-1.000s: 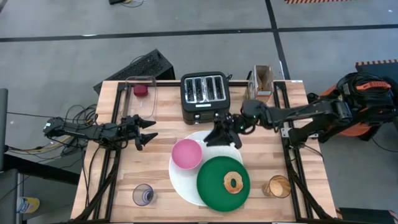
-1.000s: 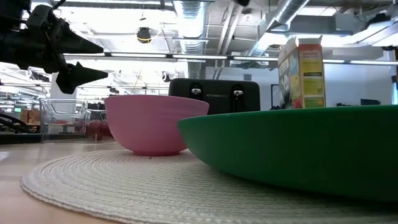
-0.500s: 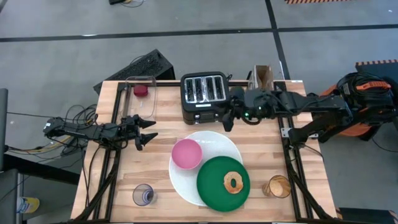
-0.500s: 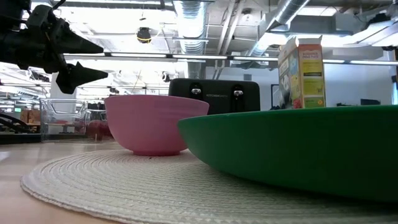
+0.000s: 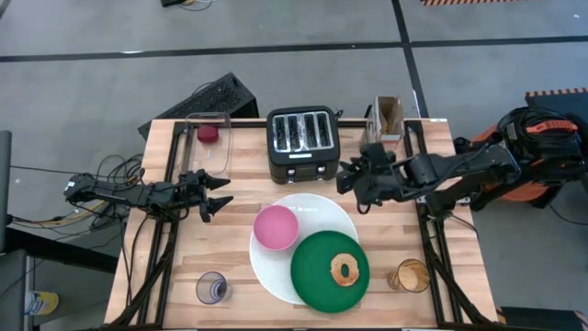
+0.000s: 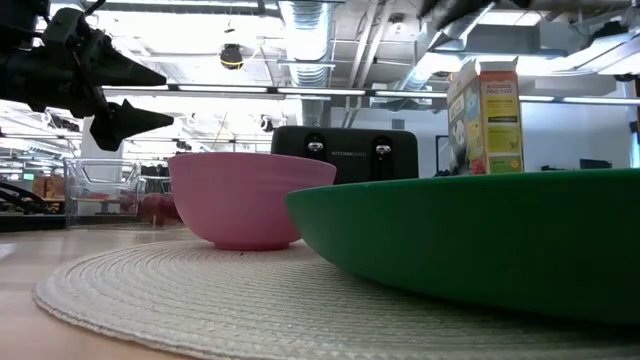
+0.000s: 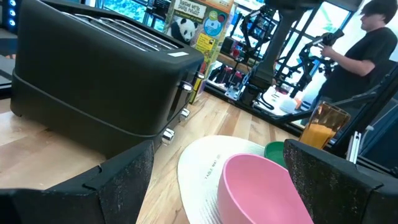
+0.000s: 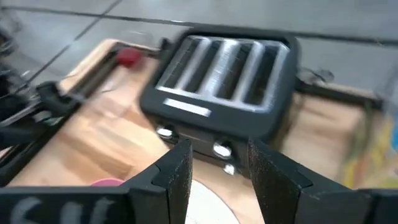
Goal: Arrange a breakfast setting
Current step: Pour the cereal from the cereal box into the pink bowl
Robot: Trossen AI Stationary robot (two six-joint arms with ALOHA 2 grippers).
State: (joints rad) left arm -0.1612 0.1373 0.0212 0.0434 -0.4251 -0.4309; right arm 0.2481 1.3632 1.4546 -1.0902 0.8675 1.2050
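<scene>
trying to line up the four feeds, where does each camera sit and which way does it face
High view: above the table, looking straight down; both arms show, left gripper and right gripper.
Low view: at table height, looking across the pink bowl to the toaster; the left gripper shows.
Left wrist view: on the left arm, facing toaster and bowl; own fingers show.
Right wrist view: on the right arm, facing the toaster; own fingers show.
All four share the toaster.

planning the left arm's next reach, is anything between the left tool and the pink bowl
Nothing visible. The open left tool hovers left of the pink bowl, with only bare table between them in the high view.
</scene>
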